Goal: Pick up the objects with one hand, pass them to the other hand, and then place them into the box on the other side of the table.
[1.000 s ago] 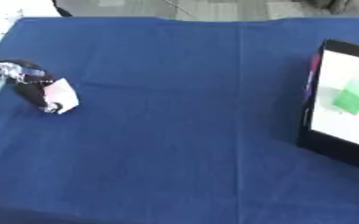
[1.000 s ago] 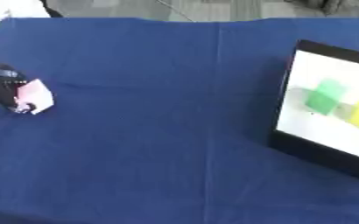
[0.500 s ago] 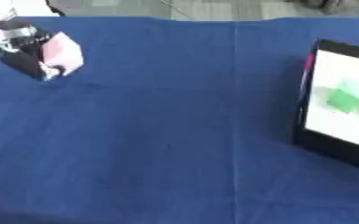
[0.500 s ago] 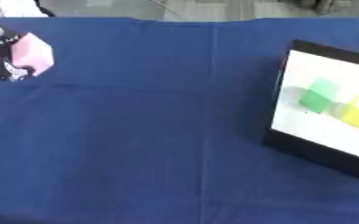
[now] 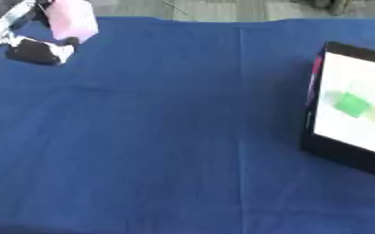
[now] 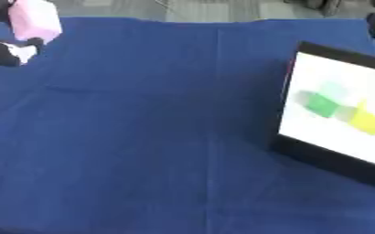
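Gripping a pink block (image 5: 71,20) at the upper left corner of both views: left hand (image 5: 32,48), black and silver, curled around the block's lower edge and holding it up off the blue tablecloth (image 5: 183,137). Block tilted slightly, its top cut by the frame edge in the left eye view. Wide stretch of bare blue cloth toward the right, creased down the middle. Well apart from the hand, at the right side of the table, a black-rimmed box (image 6: 334,123) with a white floor. Inside the box, a green cube (image 6: 323,104) and, just beside it to the right, a yellow cube (image 6: 370,122). The right hand just shows at the upper right corner of the right eye view.
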Motion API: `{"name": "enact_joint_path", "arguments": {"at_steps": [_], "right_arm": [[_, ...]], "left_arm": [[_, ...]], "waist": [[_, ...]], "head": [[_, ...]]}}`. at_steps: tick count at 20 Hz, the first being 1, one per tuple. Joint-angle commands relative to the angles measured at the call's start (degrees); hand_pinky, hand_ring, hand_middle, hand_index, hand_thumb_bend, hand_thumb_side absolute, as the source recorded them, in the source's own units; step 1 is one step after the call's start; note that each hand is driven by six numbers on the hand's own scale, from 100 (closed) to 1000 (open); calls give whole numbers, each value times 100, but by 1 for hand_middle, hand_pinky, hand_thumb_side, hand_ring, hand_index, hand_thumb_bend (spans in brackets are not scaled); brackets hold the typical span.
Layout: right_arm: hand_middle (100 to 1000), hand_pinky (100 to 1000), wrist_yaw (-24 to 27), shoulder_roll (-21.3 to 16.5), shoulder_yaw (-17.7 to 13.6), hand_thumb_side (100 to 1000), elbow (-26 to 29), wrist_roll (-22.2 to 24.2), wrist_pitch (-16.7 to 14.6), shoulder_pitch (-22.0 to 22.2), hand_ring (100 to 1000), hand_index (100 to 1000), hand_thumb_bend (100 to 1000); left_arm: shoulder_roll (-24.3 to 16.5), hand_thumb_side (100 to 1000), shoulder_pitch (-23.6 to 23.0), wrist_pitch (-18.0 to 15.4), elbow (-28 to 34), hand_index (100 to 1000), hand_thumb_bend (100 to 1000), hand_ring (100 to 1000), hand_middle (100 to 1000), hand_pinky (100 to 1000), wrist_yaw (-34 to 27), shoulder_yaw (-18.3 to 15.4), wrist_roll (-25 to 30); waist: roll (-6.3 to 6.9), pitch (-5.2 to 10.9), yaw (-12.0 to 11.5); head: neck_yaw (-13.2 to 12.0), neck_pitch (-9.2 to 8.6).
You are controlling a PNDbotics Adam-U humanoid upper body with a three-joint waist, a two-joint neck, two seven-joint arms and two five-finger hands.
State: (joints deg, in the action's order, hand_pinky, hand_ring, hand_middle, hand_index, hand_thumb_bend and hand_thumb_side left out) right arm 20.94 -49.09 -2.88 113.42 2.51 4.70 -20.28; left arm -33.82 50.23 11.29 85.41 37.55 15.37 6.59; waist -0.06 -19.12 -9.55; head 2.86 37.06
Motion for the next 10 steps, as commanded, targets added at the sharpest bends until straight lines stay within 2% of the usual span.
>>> {"name": "enact_joint_path", "arguments": {"at_steps": [1,5,10], "right_arm": [[1000,991,-2,-124,176,620,117,429,61,-383,1000,1000,100],[1000,989,-182,16,473,550,117,921,217,-884,1000,1000,100],[1000,985,-671,249,861,512,117,1436,546,-1314,1000,1000,100]], "left_arm": [[392,203,30,-139,129,633,100,614,548,757,496,-150,-543],[910,206,-76,-231,90,632,100,612,548,755,1004,-241,-1067],[1249,205,-178,-393,5,633,100,611,552,751,1424,-169,-1475]], "waist": [[-23,169,-5],[-59,191,-2],[-78,211,2]], "head": [[45,-97],[57,-80],[79,-77]]}}
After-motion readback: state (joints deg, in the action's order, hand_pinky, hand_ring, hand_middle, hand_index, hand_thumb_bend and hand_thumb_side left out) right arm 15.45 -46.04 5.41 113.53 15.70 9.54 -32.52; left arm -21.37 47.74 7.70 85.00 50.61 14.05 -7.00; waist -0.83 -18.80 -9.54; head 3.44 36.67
